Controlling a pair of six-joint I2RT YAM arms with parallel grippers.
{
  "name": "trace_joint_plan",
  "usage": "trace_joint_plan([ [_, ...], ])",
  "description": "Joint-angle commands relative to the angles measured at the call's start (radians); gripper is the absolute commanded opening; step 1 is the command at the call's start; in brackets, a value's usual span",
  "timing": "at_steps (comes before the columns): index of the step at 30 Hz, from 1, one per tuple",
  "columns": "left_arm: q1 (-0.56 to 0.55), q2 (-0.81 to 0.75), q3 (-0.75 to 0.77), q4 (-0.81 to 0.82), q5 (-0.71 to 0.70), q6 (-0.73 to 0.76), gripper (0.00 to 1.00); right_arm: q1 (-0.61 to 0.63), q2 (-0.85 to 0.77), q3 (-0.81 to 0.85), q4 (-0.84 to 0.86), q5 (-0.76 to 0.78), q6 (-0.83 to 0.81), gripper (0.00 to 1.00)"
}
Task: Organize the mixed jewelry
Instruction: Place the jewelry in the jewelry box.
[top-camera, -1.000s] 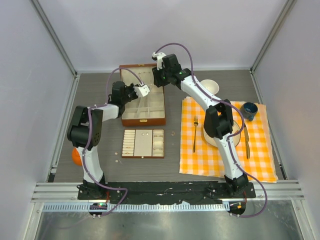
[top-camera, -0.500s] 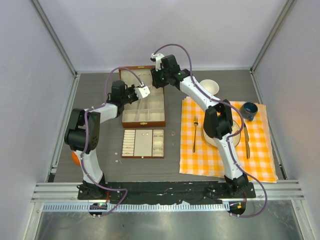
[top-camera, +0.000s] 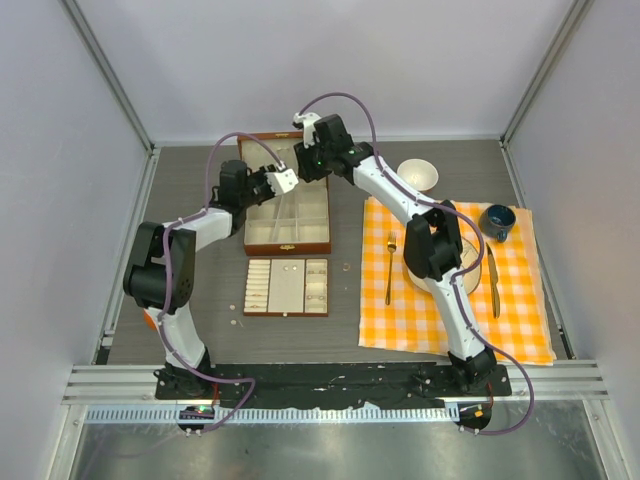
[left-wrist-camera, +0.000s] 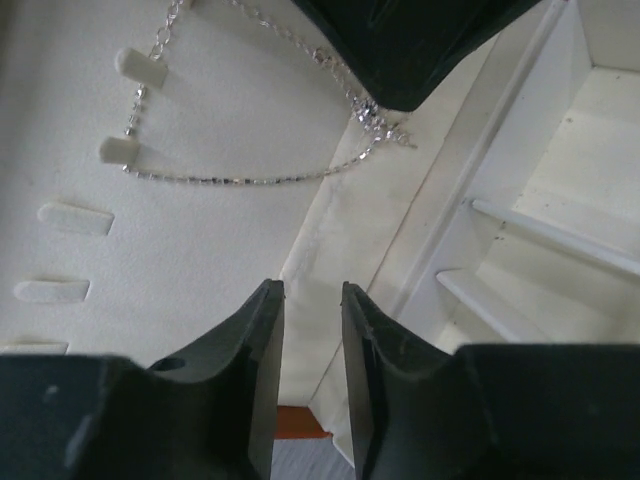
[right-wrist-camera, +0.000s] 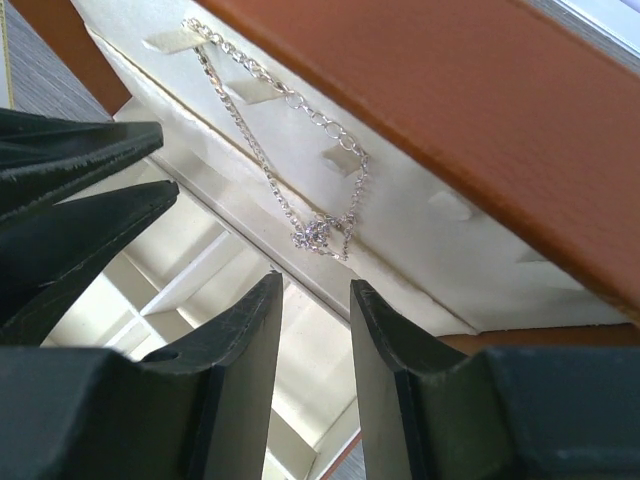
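Chain necklace (right-wrist-camera: 318, 232) draped on the wooden box's (right-wrist-camera: 500, 120) inner lid lining, strung lengthwise along the lid.
Its bunched end lies dead ahead of my right gripper (right-wrist-camera: 315, 287), the nearer one; my left gripper (left-wrist-camera: 310, 295) hangs lower. Both are slightly parted and empty.

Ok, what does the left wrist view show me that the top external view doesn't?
Left wrist only: the chain necklace draped over pale tabs on the lid lining, and the left gripper slightly open, empty. Top external only: the cream-lined tray, fork and checked cloth. Both: the open wooden box and its compartments.
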Motion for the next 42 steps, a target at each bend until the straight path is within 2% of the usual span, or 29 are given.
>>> trace_joint_plan([
  [1,0.004,-0.033,-0.004,0.066,-0.030,0.005,0.39,0.002,-0.089,-0.001,0.028,0.014,0.003,0.39],
  [2,0.004,-0.028,-0.002,0.075,-0.035,0.009,0.46,0.002,-0.088,0.004,0.028,0.015,0.003,0.40],
  [3,0.004,-0.015,-0.001,0.081,-0.047,0.010,0.48,0.001,-0.088,0.005,0.028,0.017,0.003,0.39],
  [8,0.005,0.025,0.019,0.115,-0.073,0.027,0.55,0.002,-0.086,0.007,0.028,0.022,-0.001,0.39],
  [24,0.004,0.125,0.022,0.205,-0.091,0.070,0.54,0.002,-0.092,-0.007,0.030,0.023,-0.005,0.39],
  [27,0.004,0.134,0.024,0.212,-0.091,0.072,0.51,0.004,-0.092,-0.009,0.030,0.025,-0.005,0.39],
  [34,-0.001,0.150,0.028,0.213,-0.090,0.079,0.26,0.002,-0.095,-0.013,0.028,0.023,-0.005,0.39],
  [42,-0.007,0.159,0.042,0.190,-0.085,0.085,0.09,0.002,-0.100,-0.018,0.030,0.028,-0.008,0.40],
])
